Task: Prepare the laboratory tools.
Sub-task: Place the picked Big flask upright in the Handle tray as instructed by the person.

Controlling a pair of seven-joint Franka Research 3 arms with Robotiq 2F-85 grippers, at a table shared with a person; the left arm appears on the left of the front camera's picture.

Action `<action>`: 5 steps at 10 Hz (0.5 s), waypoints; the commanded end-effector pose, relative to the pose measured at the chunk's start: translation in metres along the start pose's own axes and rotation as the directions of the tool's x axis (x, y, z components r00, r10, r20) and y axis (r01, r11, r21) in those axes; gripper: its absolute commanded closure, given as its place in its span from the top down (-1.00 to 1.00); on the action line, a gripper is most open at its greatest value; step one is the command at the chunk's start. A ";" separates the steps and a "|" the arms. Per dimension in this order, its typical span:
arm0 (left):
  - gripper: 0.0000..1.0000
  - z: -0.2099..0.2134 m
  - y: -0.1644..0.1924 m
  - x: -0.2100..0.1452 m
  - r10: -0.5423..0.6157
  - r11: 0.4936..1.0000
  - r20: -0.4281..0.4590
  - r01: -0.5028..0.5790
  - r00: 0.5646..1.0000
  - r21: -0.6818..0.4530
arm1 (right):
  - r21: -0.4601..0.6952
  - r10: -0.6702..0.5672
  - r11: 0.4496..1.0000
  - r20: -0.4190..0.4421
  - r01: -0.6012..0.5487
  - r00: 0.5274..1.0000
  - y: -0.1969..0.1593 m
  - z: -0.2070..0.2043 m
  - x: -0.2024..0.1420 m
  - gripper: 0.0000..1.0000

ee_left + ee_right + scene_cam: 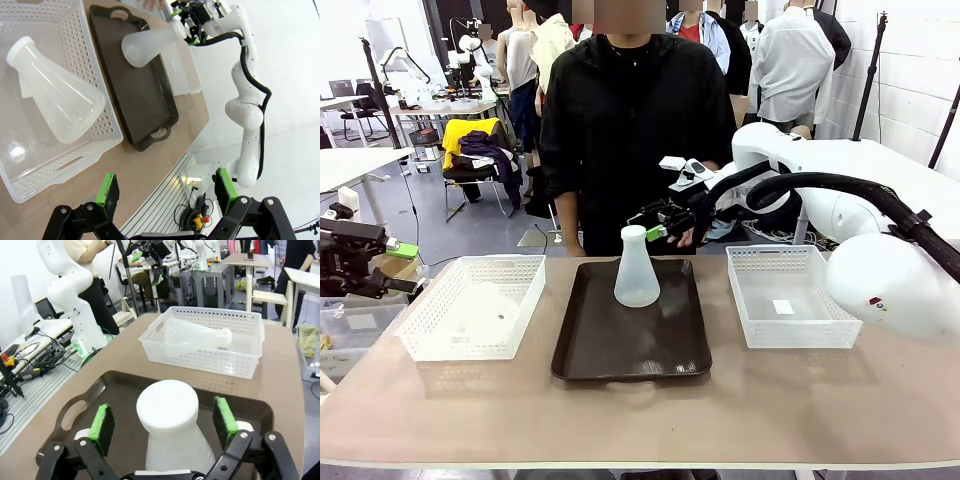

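My right hand (163, 424) is spread wide, its 2 green pads (102, 427) on either side of the neck of the upright flask (170, 440), with a gap at each side. That flask stands on the dark tray (620, 350) in the middle of the table (640, 420). My left hand (166, 191) is also wide and holds nothing, out past the left basket (114, 127), where the other flask (55, 97) lies on its side.
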State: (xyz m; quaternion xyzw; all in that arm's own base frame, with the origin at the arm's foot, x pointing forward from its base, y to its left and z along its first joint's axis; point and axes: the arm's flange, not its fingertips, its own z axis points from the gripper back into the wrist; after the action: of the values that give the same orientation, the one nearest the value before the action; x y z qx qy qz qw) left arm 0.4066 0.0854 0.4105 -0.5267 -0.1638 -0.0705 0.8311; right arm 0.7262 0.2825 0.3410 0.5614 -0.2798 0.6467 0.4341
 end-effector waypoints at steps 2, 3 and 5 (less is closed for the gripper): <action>1.00 0.002 -0.001 0.000 -0.003 1.000 0.005 0.003 1.000 -0.004 | 0.004 -0.060 0.998 -0.021 0.060 0.998 0.039 0.011 -0.004 1.00; 1.00 0.002 -0.001 0.000 -0.003 1.000 0.005 0.003 1.000 -0.004 | -0.025 -0.069 0.997 -0.023 0.069 0.997 0.044 0.020 -0.005 1.00; 1.00 0.002 -0.001 0.000 -0.003 1.000 0.005 0.003 1.000 -0.004 | -0.040 -0.082 0.996 -0.014 0.081 0.997 0.043 0.021 -0.005 1.00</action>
State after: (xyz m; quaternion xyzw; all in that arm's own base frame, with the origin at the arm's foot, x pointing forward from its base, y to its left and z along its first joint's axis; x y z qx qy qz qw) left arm 0.4066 0.0855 0.4105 -0.5267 -0.1638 -0.0705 0.8312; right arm 0.7372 0.2447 0.3430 0.5592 -0.2731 0.6318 0.4620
